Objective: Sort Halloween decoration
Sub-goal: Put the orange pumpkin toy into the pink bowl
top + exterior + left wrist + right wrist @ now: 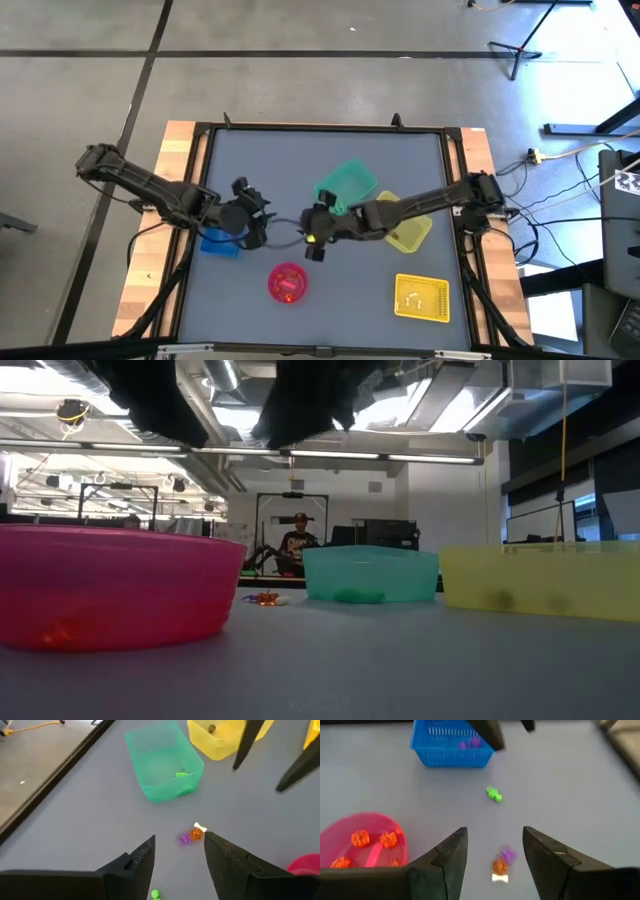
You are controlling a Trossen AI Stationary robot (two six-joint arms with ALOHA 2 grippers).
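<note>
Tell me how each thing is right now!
left gripper: fingers open, empty.
right gripper: fingers open, empty.
green bin: upright, a green trinket inside.
blue basket: upright, purple trinkets inside.
pink bowl: upright, orange trinkets inside.
orange trinket: loose on the table.

We are looking into a lab or workshop: exposed ceiling ducts, strip lights, monitors, a seated person, concrete floor and cables.
</note>
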